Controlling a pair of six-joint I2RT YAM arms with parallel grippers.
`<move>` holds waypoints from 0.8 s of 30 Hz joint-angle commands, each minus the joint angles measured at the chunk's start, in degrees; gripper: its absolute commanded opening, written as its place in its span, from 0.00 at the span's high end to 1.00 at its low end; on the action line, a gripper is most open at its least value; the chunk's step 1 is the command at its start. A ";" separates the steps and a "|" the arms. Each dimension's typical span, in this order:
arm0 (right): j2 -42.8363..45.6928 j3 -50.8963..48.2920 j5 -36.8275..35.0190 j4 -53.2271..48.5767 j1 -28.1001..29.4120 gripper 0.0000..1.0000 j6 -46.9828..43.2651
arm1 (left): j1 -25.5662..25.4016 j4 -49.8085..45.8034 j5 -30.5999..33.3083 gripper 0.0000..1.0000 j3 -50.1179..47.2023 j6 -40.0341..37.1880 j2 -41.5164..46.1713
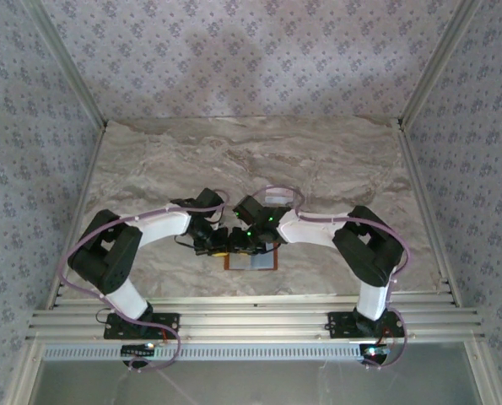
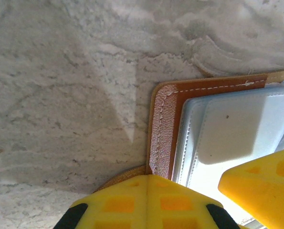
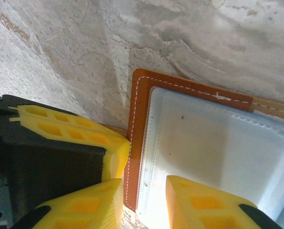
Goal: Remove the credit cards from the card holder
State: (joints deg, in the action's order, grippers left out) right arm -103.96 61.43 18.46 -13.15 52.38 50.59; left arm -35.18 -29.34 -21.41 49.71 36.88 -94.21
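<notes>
On the marble-patterned table, towards its near edge and about midway between the two arm bases: brown wallet, lying open and flat with the pale grey-blue lining up. White stitching runs along the brown border. One rounded corner points towards the far side of the table.

Both arms are bent inward and meet over the wallet's left end.

Left gripper: yellow fingers pressed together, no gap between them. The tips sit at the wallet's left border, over the brown leather edge. From the right wrist camera the same fingers lie just beside the outer edge and look to be touching it, with nothing between them.

Right gripper: fingers apart, gap plain to see. One finger is off the wallet's left edge, over the table and close beside the left gripper. The other is over the pale lining panel. The brown border and the panel's stitched edge lie in the gap between them. Cannot tell whether either pad presses on the leather.

Credit cards: the inside of the wallet shows layered pale flat panels. Cannot tell which, if any, is a card and which is lining. A pale card-like item lies on the table beyond the wallet's far side.

Patterned wall on three sides. Metal rail carries the arm bases.
</notes>
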 commanded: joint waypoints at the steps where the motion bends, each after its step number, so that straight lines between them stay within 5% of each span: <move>1: -0.61 -0.83 -2.65 -3.23 0.64 0.70 -0.03 | 0.22 -0.95 1.99 0.93 -1.69 -1.21 -0.88; 14: 1.48 -1.08 -8.15 -11.48 1.32 0.74 -1.62 | 0.82 -1.42 1.72 0.93 -1.59 -1.89 -0.88; 24: -0.47 9.16 -18.63 -27.20 4.08 0.50 -4.68 | 1.08 -2.03 1.79 0.93 -1.20 -2.26 -0.71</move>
State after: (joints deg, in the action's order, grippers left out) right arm -103.11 67.05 5.65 -31.31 55.68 47.11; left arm -34.50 -29.34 -22.11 49.67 35.70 -94.19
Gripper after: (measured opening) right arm 0.487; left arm 0.074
